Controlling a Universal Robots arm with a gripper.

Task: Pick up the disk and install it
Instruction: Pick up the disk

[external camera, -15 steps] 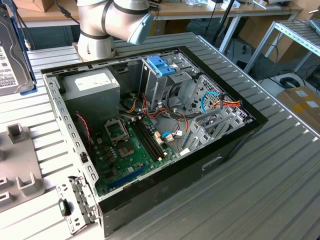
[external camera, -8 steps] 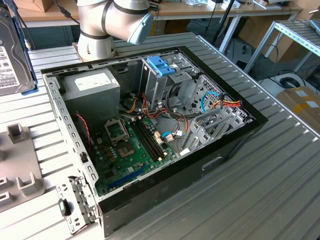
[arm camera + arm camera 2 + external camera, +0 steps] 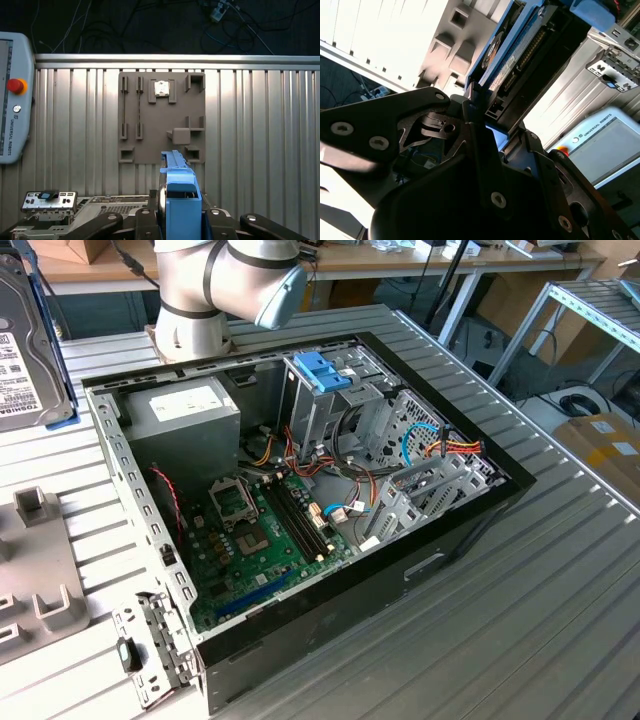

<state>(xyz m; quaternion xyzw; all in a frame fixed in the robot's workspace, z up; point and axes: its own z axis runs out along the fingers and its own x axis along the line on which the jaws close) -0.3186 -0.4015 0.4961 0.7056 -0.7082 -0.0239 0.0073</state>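
Observation:
The disk (image 3: 22, 350) hangs upright in the air at the exterior view's far left, above the table. It is silver-grey with a white label and a light blue frame. In the first wrist view I see the disk (image 3: 179, 200) edge-on, its blue frame toward the camera. My gripper (image 3: 180, 222) is shut on it, with a black finger on each side. The second wrist view shows the disk (image 3: 512, 55) running away from the gripper (image 3: 485, 112), clamped between the black fingers (image 3: 472, 100).
The open computer case (image 3: 470, 530) lies in the middle of the ribbed metal table, with a blue-handled drive cage (image 3: 322, 370) and a power-supply box (image 3: 185, 410) inside. A grey fixture plate (image 3: 162, 117) lies below the disk. A metal bracket (image 3: 150, 645) and a teach pendant (image 3: 12, 100) lie nearby.

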